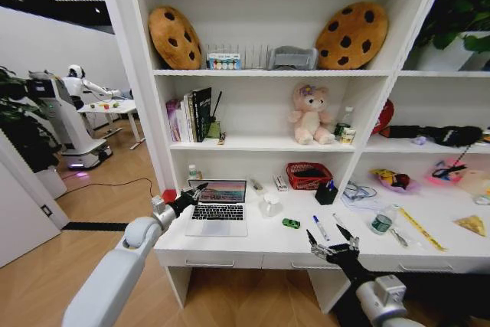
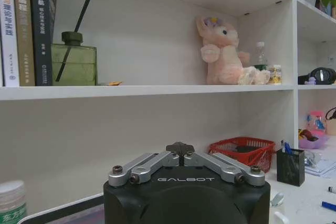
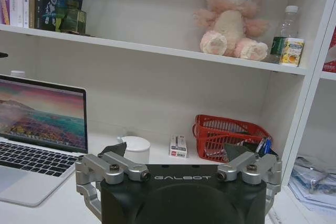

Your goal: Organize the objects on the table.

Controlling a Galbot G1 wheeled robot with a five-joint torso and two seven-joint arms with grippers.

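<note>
Several loose items lie spread over the long white bench (image 1: 264, 237), which suggests the tidying has scarcely begun. At the left of the bench stands the silver-white laptop (image 1: 218, 208), lid up and screen lit, with a small white-capped bottle (image 1: 194, 173) just behind its far left corner. To its right sit a pale white mug (image 1: 269, 204), a tiny green toy (image 1: 291, 223) nearer the front edge, and a blue-capped pen (image 1: 321, 227) lying flat beside it. Farther back are a small white box (image 1: 280, 183), a red mesh basket (image 1: 308, 175) and a black pen holder (image 1: 326, 193). On the right half lie a green-labelled bottle (image 1: 381, 223), a yellow ruler (image 1: 421, 228) running diagonally, and a yellow wedge (image 1: 472, 224) near the right edge, among other clutter at the far right too small to identify. The left end effector (image 1: 193, 194) hovers at the laptop's left edge, near the top of the screen; its linkage in the left wrist view appears folded inward with the fingers drawn together, holding nothing. The right end effector (image 1: 331, 237) hangs over the bench front just near the pen, fingers spread apart and empty. Judged from this layout, nothing has been gathered or stowed, and essentially all sorting remains.
</note>
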